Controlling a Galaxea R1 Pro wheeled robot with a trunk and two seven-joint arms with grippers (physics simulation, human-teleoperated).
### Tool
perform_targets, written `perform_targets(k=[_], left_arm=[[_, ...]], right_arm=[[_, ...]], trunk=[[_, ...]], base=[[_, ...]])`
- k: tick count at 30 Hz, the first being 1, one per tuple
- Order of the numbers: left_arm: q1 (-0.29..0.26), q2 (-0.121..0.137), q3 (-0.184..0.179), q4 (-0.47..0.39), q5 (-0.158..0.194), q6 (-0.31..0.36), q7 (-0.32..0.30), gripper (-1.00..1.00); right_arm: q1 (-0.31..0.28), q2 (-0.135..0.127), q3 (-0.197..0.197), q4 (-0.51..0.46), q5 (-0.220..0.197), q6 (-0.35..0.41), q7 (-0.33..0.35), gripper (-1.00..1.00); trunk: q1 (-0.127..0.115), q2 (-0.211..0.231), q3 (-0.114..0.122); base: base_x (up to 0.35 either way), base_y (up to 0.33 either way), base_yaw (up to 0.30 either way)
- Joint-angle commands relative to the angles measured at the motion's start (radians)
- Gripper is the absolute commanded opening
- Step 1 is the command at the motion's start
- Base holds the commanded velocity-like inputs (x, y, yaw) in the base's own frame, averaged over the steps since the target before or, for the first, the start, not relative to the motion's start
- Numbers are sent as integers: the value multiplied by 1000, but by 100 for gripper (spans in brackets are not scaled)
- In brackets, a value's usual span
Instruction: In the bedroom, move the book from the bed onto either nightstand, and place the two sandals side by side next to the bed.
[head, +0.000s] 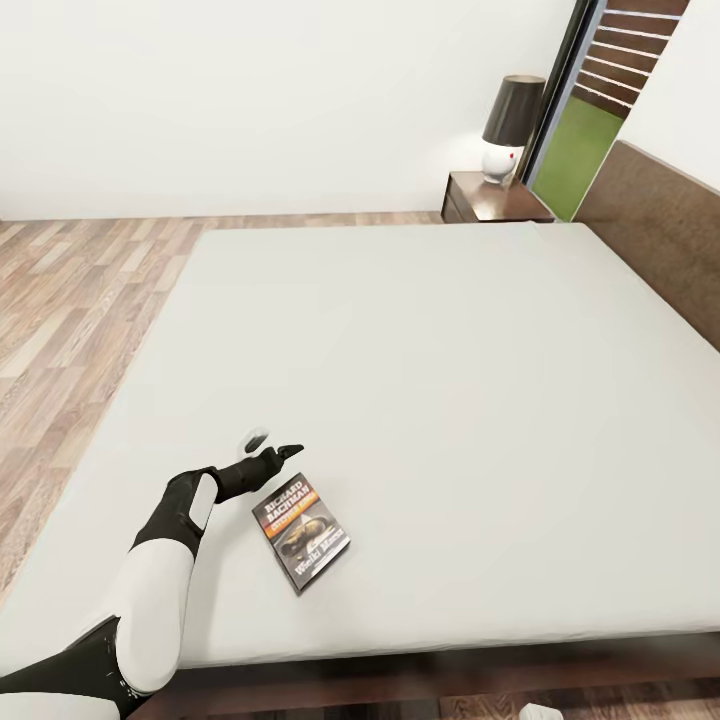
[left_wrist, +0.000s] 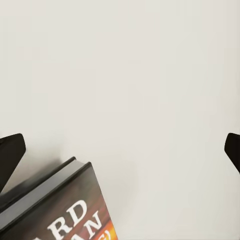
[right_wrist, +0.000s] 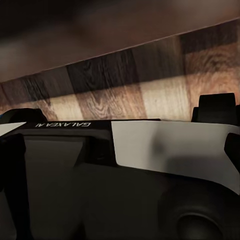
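A white-bodied lamp (head: 505, 130) with a dark shade — beside it a green window strip (head: 578, 158).

White wall (head: 250, 100), plank floor (head: 70, 300), lamp (head: 510, 125), window (head: 590, 110)

Bare mattress of the bed (head: 450, 340) all around the book (head: 301, 531), lamp (head: 510, 125) far off on the nightstand (head: 495, 200).

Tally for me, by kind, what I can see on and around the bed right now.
Books: 1, the book on the bed, by the left gripper
Beds: 1
Nightstands: 1, the nightstand
Lamps: 1, the lamp on it
Total: 4
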Motion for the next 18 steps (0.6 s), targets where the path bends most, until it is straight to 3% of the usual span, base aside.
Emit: perform_targets(k=[1, 18], left_arm=[[-1, -1, 7, -1, -2, 8, -4, 100], [0, -1, 7, -1, -2, 8, -4, 100]], right_arm=[[0, 0, -3, 1, -4, 2, 5, 100], [0, 0, -3, 1, -5, 2, 5, 100]], trunk=[[0, 0, -1], [0, 0, -1]], base=[[0, 0, 0], [0, 0, 0]])
